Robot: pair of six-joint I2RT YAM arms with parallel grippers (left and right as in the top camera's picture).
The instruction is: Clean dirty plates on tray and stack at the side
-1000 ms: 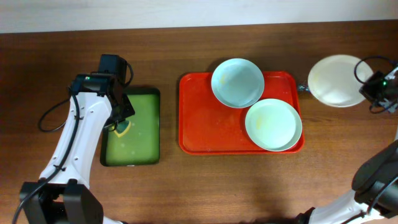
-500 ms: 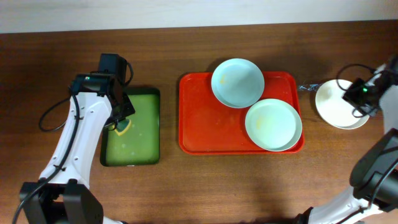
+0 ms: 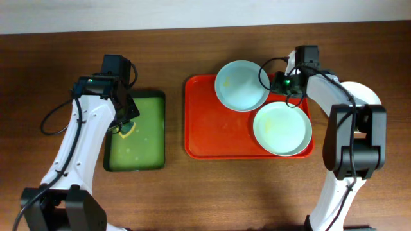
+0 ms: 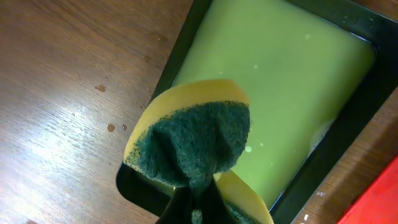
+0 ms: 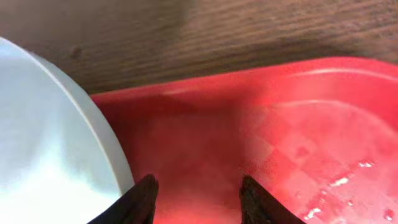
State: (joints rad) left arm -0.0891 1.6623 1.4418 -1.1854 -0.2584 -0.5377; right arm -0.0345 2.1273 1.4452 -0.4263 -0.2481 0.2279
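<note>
The red tray [image 3: 205, 138] holds two plates: a pale blue one [image 3: 241, 85] at its back and a mint one [image 3: 281, 128] with a faint yellow smear at its front right. A third, white plate [image 3: 363, 94] lies on the table right of the tray, partly hidden by my right arm. My right gripper [image 3: 279, 84] is open and empty just over the tray's back right, beside the pale blue plate's right rim; in the right wrist view its fingers [image 5: 199, 198] are over red tray [image 5: 292, 124], next to the plate [image 5: 50, 149]. My left gripper [image 3: 124, 126] is shut on a yellow-green sponge [image 4: 193, 140].
A dark-rimmed green tray [image 3: 144, 138] lies left of the red tray, and the sponge hangs over its left half; it also shows in the left wrist view [image 4: 286, 68]. Bare wood table [image 3: 212, 192] surrounds both trays. A cable loops near the right wrist.
My right arm swung left from the table's right side to the red tray, leaving the white plate on the table. The pale blue plate shifted slightly left. The left arm stayed still.
</note>
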